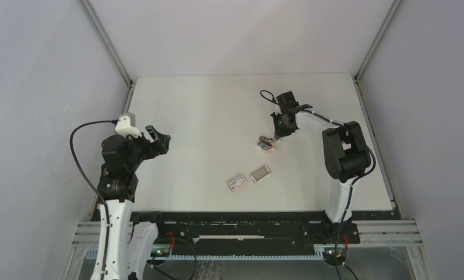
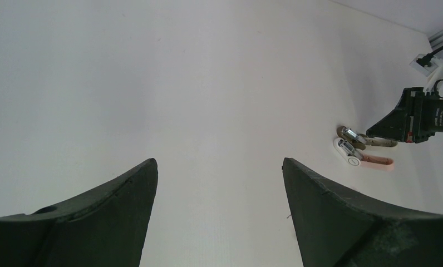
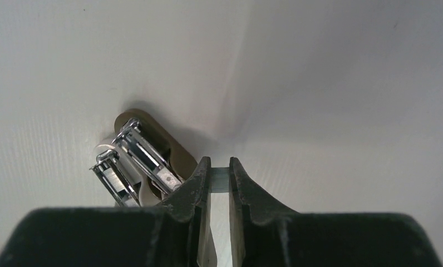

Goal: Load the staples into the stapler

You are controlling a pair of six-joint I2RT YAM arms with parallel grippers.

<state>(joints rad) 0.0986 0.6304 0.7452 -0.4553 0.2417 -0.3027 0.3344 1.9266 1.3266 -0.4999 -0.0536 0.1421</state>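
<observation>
Staples (image 3: 220,179) show here as one short silvery strip pinched edge-on between the nearly closed fingers of the right gripper (image 3: 219,162), a little right of the middle of the table (image 1: 206,111). The strip sits just right of the stapler (image 3: 138,158), which lies hinged open with its two chrome rails pointing up and to the left. Whether the strip or a finger touches the stapler, I cannot tell.

Nearer the arms, well apart from the stapler, lie the flat grey tray (image 1: 260,173) and, just left of it, the white box (image 1: 237,182) with a red label. What the tray holds is too small to make out.

The left gripper (image 1: 158,137) hangs over the left side of the table with its fingers spread wide and nothing between them.

Such a strip is very light, stiff along its length, smooth and likely slippery. It is also brittle, and a hard squeeze or any bending would probably snap it into pieces. Gripping gently across its flat sides, towards the rear end, would leave the leading end free to slide into the rail.
</observation>
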